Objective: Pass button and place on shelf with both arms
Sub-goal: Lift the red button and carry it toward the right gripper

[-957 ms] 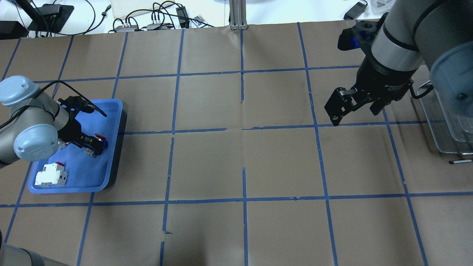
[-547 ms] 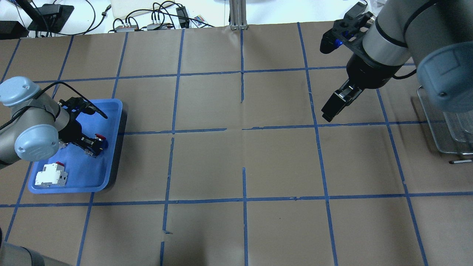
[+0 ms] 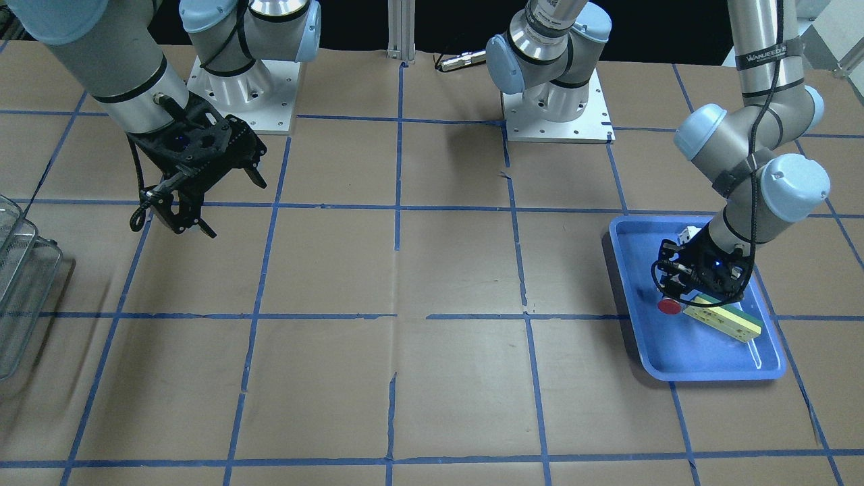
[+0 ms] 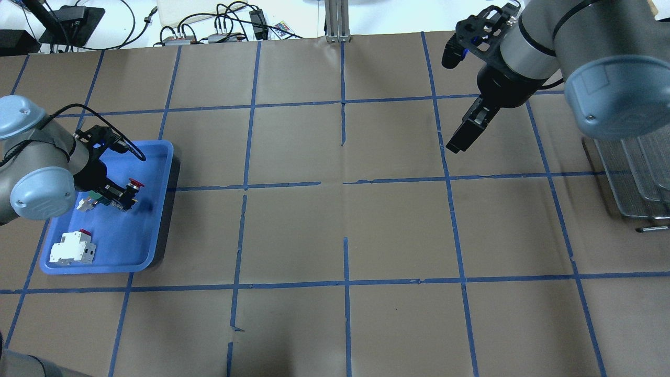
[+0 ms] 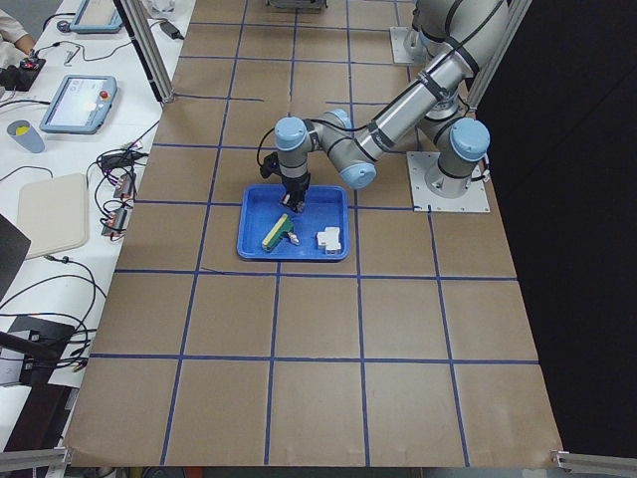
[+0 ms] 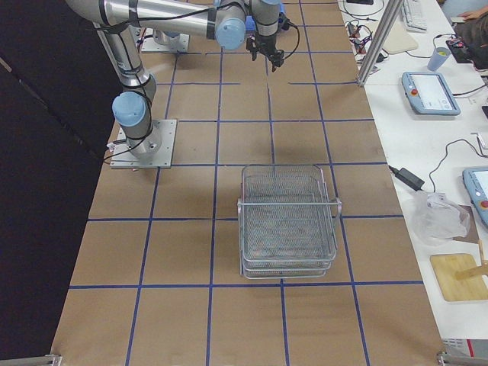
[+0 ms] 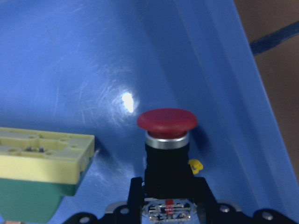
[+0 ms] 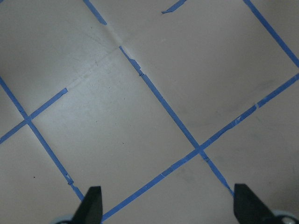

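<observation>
Bent low, the left claw clamps the button just above the blue tray, which holds a white switch and a green-and-cream block; the right claw hangs wide open, empty, over the worktop.

— Can we read any writing anywhere?
— Only one piece. At the upper right of the front-facing view, a black band wrapped round the left arm carries white letters. We read them as "WANJEED", though the ending is unclear.
— And elsewhere?
— Any other marks are too small or blurred for us.
</observation>
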`<state>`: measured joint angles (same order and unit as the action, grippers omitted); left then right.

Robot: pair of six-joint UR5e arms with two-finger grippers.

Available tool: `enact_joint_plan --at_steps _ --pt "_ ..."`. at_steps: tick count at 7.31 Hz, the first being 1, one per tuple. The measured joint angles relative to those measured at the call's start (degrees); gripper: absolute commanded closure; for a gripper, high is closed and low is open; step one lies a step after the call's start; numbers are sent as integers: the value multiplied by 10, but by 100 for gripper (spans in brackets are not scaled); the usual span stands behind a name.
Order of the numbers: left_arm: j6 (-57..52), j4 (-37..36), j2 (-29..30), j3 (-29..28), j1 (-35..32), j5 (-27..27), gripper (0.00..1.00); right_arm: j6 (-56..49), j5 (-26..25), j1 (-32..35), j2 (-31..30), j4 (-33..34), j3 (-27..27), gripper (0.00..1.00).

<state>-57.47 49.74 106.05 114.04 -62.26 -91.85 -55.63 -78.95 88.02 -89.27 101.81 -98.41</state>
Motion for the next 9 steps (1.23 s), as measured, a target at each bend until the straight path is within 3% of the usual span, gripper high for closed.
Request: enact_joint_plan --at_steps 5,9 --pt "-97 36 -3 -82 -169 19 100 -41 15 -4 0 12 -3 0" --pt "-196 155 -4 -173 -310 46 100 -161 99 -51 19 12 2 0"
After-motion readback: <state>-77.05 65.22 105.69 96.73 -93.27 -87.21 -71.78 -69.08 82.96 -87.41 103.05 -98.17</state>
